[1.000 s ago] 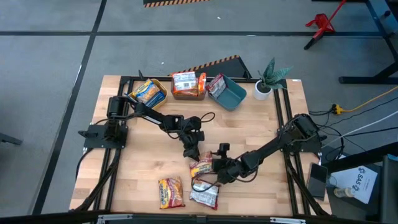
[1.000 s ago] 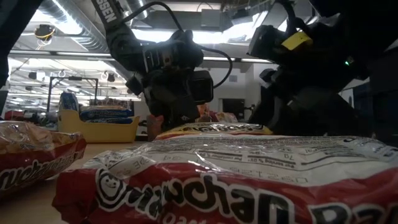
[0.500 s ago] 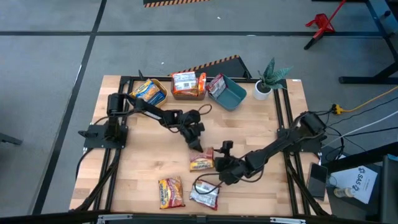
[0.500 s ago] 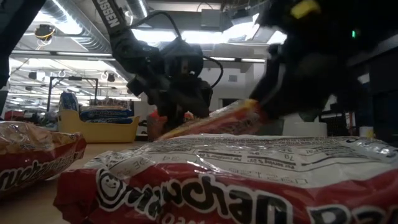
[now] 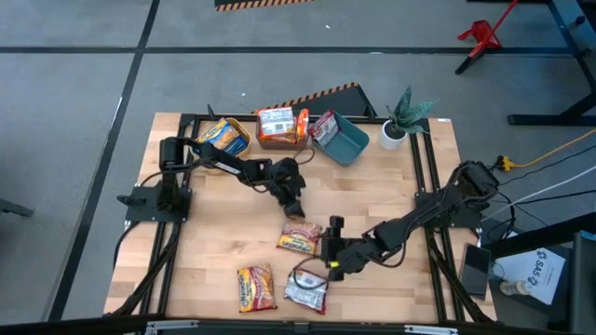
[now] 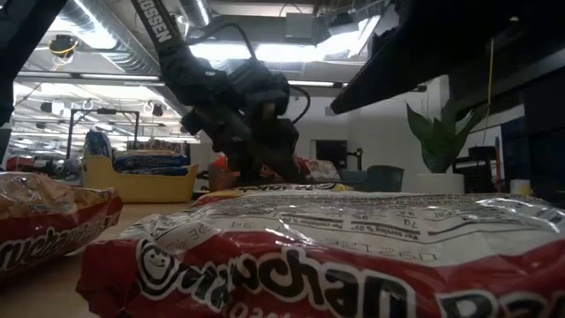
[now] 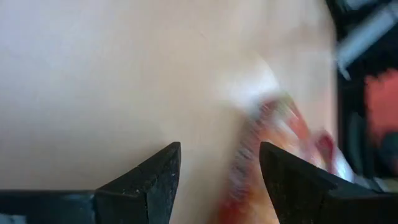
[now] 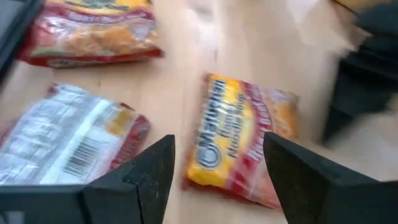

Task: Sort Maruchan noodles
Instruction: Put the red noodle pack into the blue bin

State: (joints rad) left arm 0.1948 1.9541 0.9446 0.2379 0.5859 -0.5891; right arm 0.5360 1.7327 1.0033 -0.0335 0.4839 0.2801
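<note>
Three Maruchan noodle packets lie flat on the wooden table. An orange-yellow packet (image 5: 298, 240) (image 8: 241, 140) sits mid-table, another orange one (image 5: 256, 287) (image 8: 93, 28) and a red-silver one (image 5: 305, 293) (image 8: 68, 149) lie near the front edge. My left gripper (image 5: 294, 203) (image 7: 219, 167) hovers open just beyond the mid-table packet, on its far side. My right gripper (image 5: 331, 259) (image 8: 219, 163) is open to that packet's right, above the table. More packets fill the yellow bin (image 5: 222, 138) and the middle bin (image 5: 282, 127), and one lies in the teal bin (image 5: 343, 140) at the far edge.
A potted plant (image 5: 400, 119) stands at the far right corner beside the teal bin. Black frame rails run along the table's left and right sides. Bare wood lies between the bins and the loose packets. In the low view the red-silver packet (image 6: 309, 256) fills the foreground.
The mid-table orange-yellow packet was tipped up at one end between the two grippers half a second ago and now lies flat, a little farther from the near edge. My left gripper has drawn back toward the far edge. My right gripper has risen and pulled toward the near edge.
</note>
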